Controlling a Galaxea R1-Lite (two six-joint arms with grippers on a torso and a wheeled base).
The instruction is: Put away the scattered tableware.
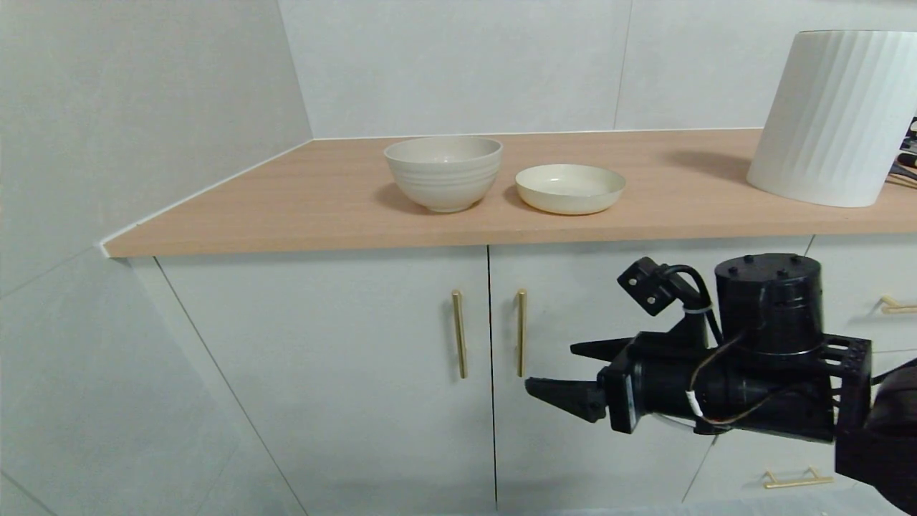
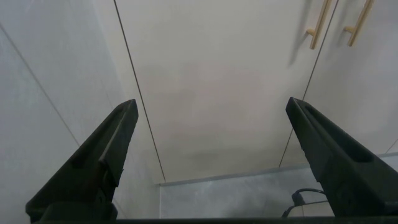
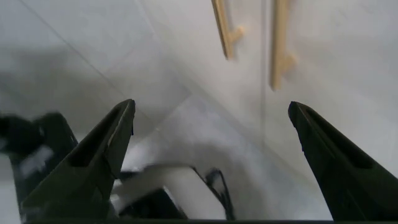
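The left jaws stand wide open with nothing between them, their two black fingers [image 2: 102,158] spread in front of a plain white cabinet door [image 2: 211,93] low near the floor.

On the light wooden desk [image 1: 286,208], toward its left corner by the tiled wall, sits a deep cream ceramic bowl with ribbed sides [image 1: 443,172], upright. Just beside it to the right, close but apart, lies a shallow pale-yellow round dish [image 1: 570,188], also upright. Both rest near the desk's front edge.

Below the desk, two white cabinet doors meet at a seam, each with a slim vertical brass handle [image 1: 459,333] beside that seam.

To the right of the handles, in front of the right-hand door, the right jaws are held level and point left toward the handles, near them but not touching. They are open wide and empty, the black fingers [image 1: 562,394] clearly parted.

At the desk's far right stands a tall white ribbed cylindrical container [image 1: 831,115], well apart from the dish.
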